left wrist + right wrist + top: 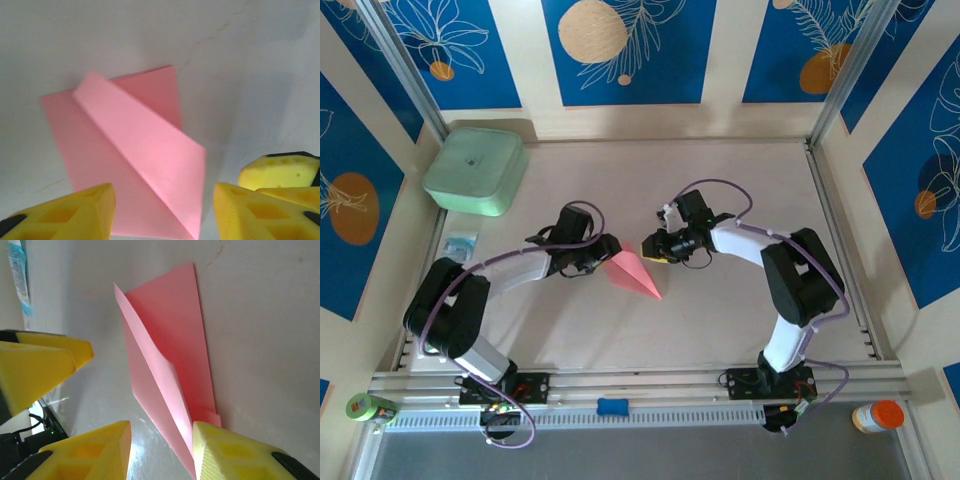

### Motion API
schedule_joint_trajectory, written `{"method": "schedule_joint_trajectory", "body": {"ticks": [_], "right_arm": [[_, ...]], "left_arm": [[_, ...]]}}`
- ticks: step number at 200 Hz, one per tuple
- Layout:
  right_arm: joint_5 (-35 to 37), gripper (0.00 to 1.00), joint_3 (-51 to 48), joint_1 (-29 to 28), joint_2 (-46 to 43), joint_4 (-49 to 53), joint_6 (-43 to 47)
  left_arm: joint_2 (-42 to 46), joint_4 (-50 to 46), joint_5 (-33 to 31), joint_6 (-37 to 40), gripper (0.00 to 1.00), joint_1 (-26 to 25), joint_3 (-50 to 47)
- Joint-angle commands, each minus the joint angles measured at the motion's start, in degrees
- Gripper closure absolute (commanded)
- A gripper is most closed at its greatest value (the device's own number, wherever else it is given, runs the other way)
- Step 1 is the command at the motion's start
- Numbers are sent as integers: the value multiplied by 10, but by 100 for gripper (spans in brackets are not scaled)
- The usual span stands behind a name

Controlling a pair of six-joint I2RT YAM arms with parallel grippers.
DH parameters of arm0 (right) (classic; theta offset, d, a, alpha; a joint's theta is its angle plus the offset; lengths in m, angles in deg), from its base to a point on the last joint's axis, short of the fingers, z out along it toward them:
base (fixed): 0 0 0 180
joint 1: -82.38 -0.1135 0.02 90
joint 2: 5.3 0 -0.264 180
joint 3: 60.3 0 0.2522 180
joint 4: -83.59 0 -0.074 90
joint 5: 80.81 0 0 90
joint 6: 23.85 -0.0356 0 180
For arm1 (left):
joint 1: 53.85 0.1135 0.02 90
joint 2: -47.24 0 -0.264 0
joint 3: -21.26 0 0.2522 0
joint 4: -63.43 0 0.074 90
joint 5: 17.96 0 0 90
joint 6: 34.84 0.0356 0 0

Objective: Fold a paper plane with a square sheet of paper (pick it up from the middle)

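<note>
Two grippers face each other over the table [720, 330]. Left gripper [162, 200]: jaws spread, poised just above the sheet, gripping nothing. Between them, the square sheet of paper [634, 271] lies flat as a folded pink dart, tip pointing near-right, one flap raised. Right gripper [161, 432]: jaws spread astride one edge, pinching nothing. Judgement: the parted jaws leave the fold free for the next crease.

Pink-red folded paper plane [635, 272] lies mid-table, tip pointing toward the near-right corner. Left gripper [607, 251] is just left of its wide end, right gripper [649, 248] just right. Mint-green square plastic box [475, 170] sits in the far-left corner. Small clear packet [460, 243] lies at the left edge, in front of the box.
</note>
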Motion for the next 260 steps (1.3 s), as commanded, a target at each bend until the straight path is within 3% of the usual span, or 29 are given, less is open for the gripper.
{"method": "schedule_joint_trajectory", "body": {"ticks": [1, 61, 100, 124, 178, 227, 260], "right_arm": [[-34, 63, 29, -9, 34, 31, 24], [-80, 73, 73, -14, 101, 29, 46], [-99, 92, 70, -13, 97, 4, 43], [-112, 98, 51, -3, 66, -39, 15], [-142, 100, 20, 23, -18, -109, -85], [-160, 100, 1, 29, -60, -150, -165], [-175, 100, -5, 33, -69, -166, -192]], "left_arm": [[20, 25, -9, -35, 43, 11, -22], [18, 46, 3, -42, 40, 20, -36], [26, 49, 10, -40, 39, 27, -41], [38, 74, 27, -43, 39, 34, -50], [29, 255, 135, -58, 35, 31, -63], [-6, 434, 180, -97, 28, 12, -79], [-26, 485, 199, -103, 32, 4, -75]]}}
